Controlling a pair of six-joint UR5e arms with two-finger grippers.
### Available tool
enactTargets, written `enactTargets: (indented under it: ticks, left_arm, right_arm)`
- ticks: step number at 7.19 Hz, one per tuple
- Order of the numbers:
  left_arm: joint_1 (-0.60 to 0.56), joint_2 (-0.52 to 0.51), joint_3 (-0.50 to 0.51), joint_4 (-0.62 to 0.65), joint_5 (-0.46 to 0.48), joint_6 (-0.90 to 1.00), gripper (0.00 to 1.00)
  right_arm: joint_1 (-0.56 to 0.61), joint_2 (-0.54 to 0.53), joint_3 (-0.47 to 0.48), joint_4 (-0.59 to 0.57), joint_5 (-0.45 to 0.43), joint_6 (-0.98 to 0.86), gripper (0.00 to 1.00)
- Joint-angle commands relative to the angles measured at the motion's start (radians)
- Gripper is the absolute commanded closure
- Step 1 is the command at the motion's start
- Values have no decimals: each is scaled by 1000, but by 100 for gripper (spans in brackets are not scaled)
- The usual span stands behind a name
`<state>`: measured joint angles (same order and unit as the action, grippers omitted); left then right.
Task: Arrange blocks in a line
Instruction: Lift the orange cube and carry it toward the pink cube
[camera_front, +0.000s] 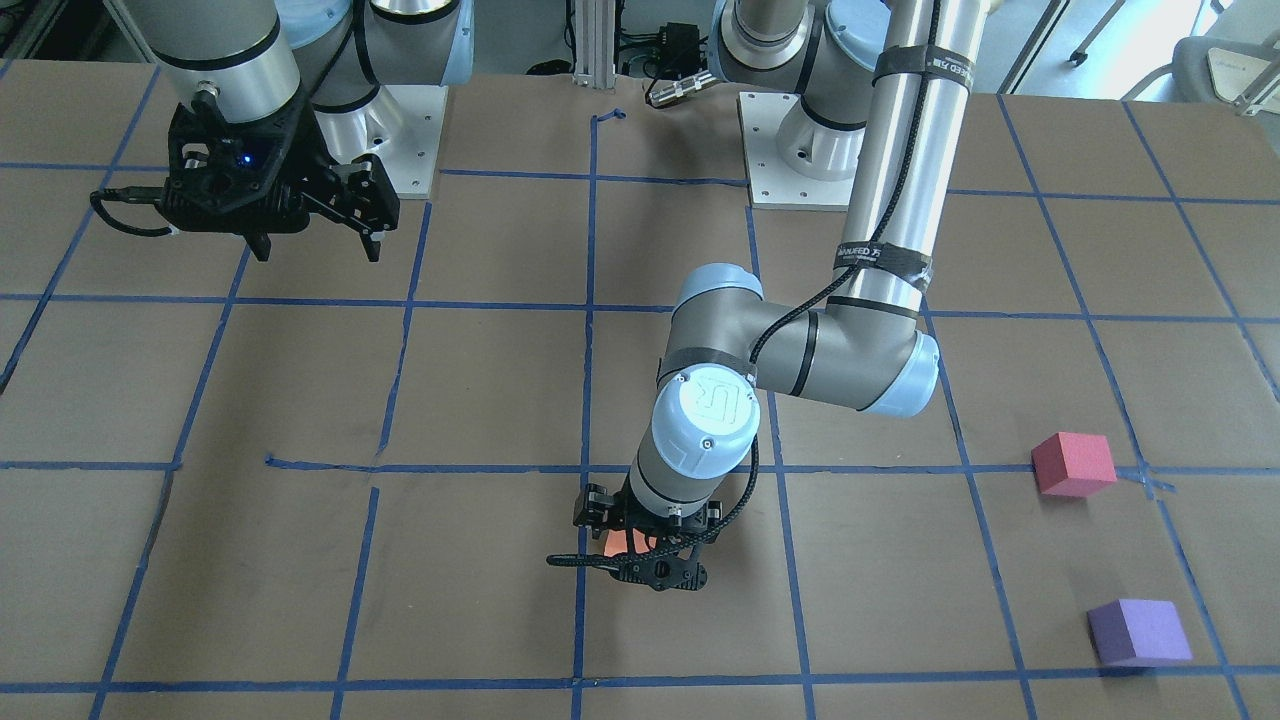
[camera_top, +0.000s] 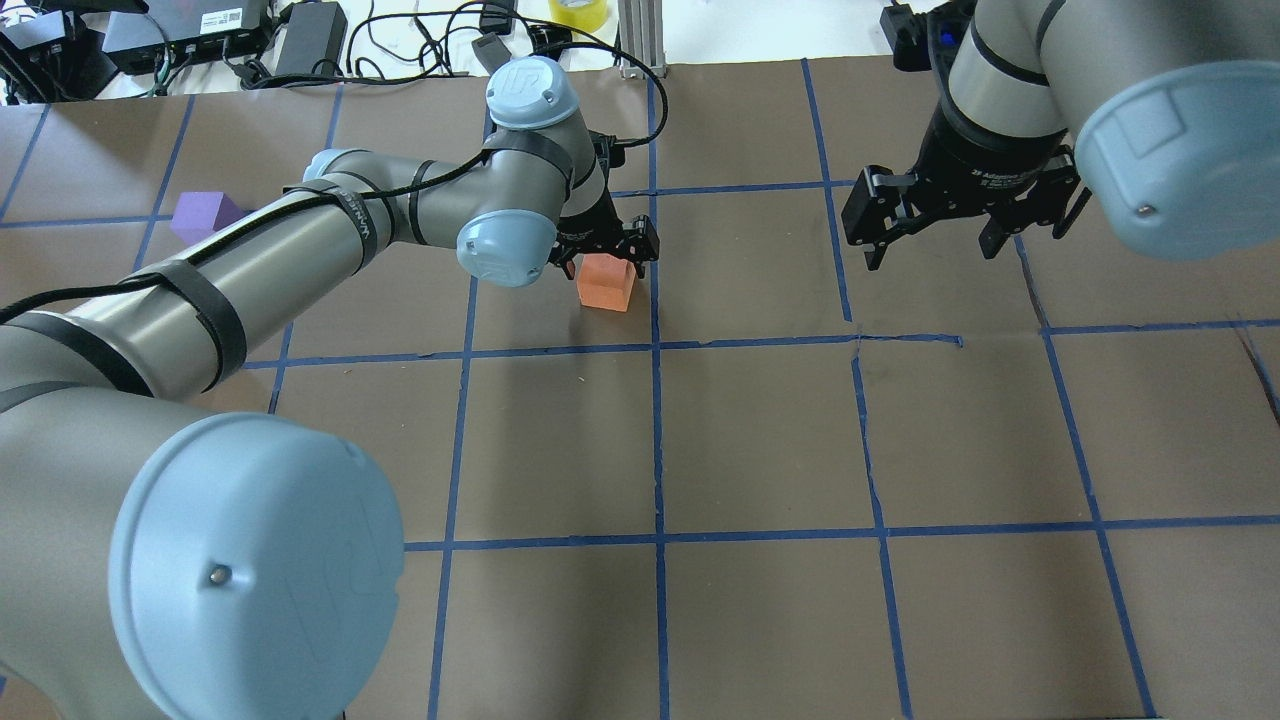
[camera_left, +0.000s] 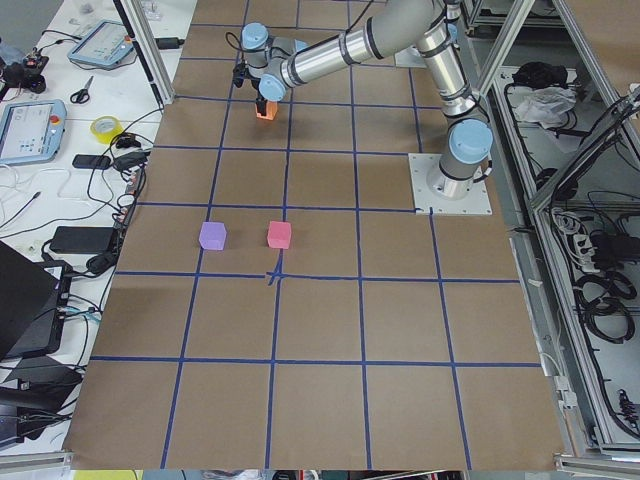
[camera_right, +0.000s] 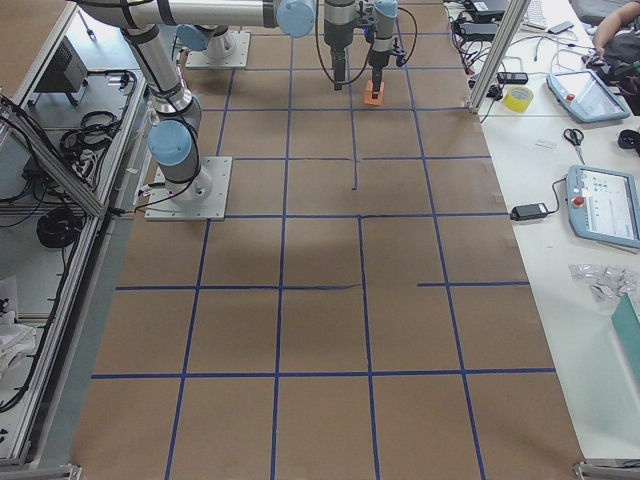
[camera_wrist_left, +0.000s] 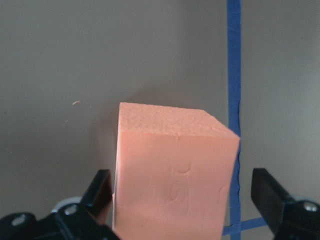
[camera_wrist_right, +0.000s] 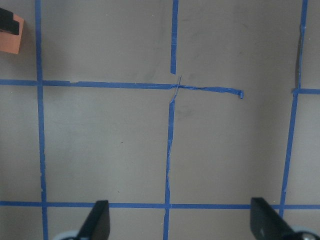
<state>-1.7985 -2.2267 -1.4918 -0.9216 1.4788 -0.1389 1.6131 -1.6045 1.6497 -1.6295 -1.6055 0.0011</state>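
In the front-facing view the left arm (camera_front: 705, 415) covers the small orange foam cube (camera_front: 616, 543), leaving a sliver. Overhead, that arm hides the pinkish-red foam cube (camera_front: 1073, 464) entirely and clips the purple foam cube (camera_top: 203, 213) toward the worktop's (camera_top: 760, 440) left edge. Both wrist views' edges cut off the orange cube.

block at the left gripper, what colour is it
Orange block, best seen in the left wrist view.

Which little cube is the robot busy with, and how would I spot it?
On the brown table, follow the outstretched arm to the left gripper. The orange block sits between its open fingers, just beside a blue tape line. It is the only orange cube; the pinkish-red block and purple block lie well away.
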Motion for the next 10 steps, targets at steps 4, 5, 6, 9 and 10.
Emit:
enactTargets:
  ticks: [4,5,6,9,10]
  left_arm:
    - [4,19,-42,56,69,-13,90]
    - [22,36,-24,58,81,-19,93]
    - [72,63,-28,50,78,-13,99]
    - [354,145,-31,-19,31,27,99]
    - [417,151,-25,-43,31,91,98]
  right_arm:
    - [1,2,-1,-7,-2,0,0]
    - [-1,2,1,-7,-2,0,0]
    - [1,2,1,-9,-2,0,0]
    - [-1,2,-1,-9,-2,2,0]
    - [-1,3,-1,-7,-2,2,0]
